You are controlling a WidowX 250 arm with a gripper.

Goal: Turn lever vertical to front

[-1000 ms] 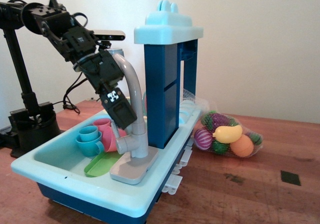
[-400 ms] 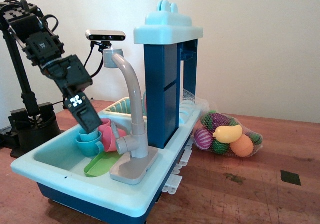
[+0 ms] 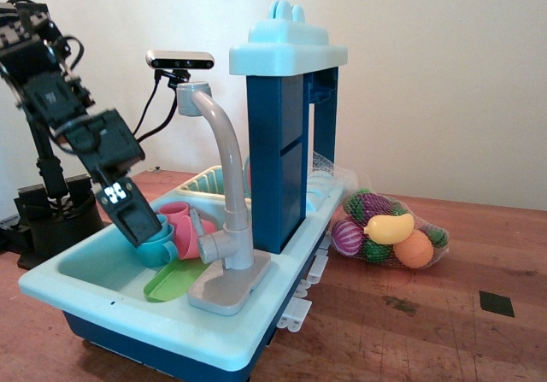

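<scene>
The grey toy faucet (image 3: pixel 232 220) stands on its base at the front rim of the light blue toy sink (image 3: pixel 102 301). Its lever (image 3: pixel 211 245) is a short grey handle sticking out to the left from the lower stem, pointing toward the basin. The tall curved spout (image 3: pixel 215 130) rises above it. My black gripper (image 3: pixel 144 231) hangs tilted over the left part of the basin, well left of the lever and apart from it, its tip near the teal cups (image 3: pixel 158 247). It holds nothing. From this side I cannot see whether its fingers are apart.
Pink cups (image 3: pixel 184 224) and a green plate (image 3: pixel 171 281) lie in the basin. A blue tower with a light blue top (image 3: pixel 282 143) stands behind the faucet. A net bag of toy fruit (image 3: pixel 389 232) lies on the wooden table to the right. A camera (image 3: pixel 179 59) is on a stand behind.
My gripper has drawn back from the faucet stem, moving left and down across the basin. The lever now shows uncovered.
</scene>
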